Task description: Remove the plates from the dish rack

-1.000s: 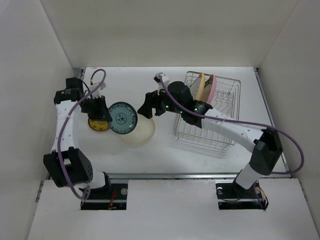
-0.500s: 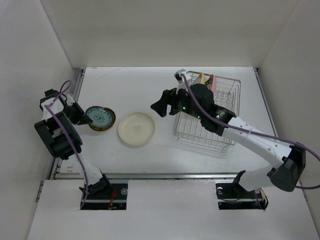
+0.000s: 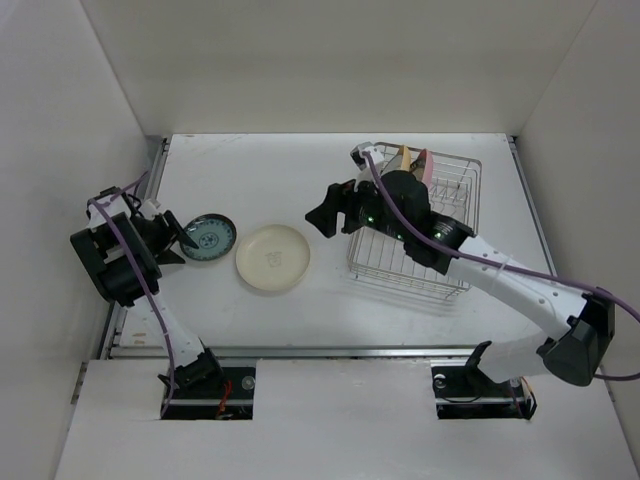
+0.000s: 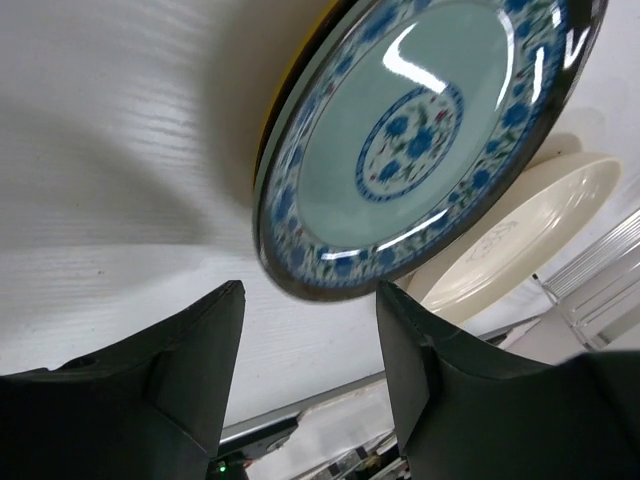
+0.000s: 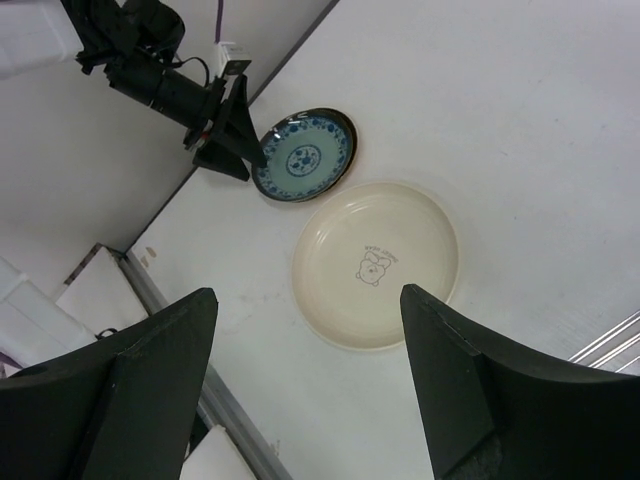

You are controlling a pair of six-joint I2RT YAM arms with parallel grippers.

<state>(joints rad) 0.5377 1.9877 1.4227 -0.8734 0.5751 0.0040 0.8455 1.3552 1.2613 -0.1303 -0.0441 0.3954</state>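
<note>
Top view: the white table is walled on three sides. The dish rack sits at 2 o'clock of table centre. Three plates stand upright in its far-left slots, a greyish-white plate, the yellow-orange plate and the pink plate side by side; whether they touch cannot be told. The cream plate lies flat at 9 o'clock of the rack, apart from it. The teal plate lies at 9 o'clock of the cream one, just beside it. The left gripper is low at the teal plate's 9 o'clock rim. The right gripper hangs at 1 o'clock of the cream plate, between it and the rack, carrying nothing. Left wrist view: the jaws are parted to a middling gap with nothing clamped. The teal plate's dark rim sits just past the tips; contact cannot be told. Its face has a blue flower pattern. A yellow plate edge shows beneath it on its 10 o'clock side. The cream plate lies beyond at 4 o'clock. Right wrist view: the jaws are wide and empty. Below them is the cream plate, with a small bear drawing at its middle. The teal plate lies at 11 o'clock of it, with the left gripper's tips at that plate's rim. Rack wires show in the corner at 4 o'clock.
</note>
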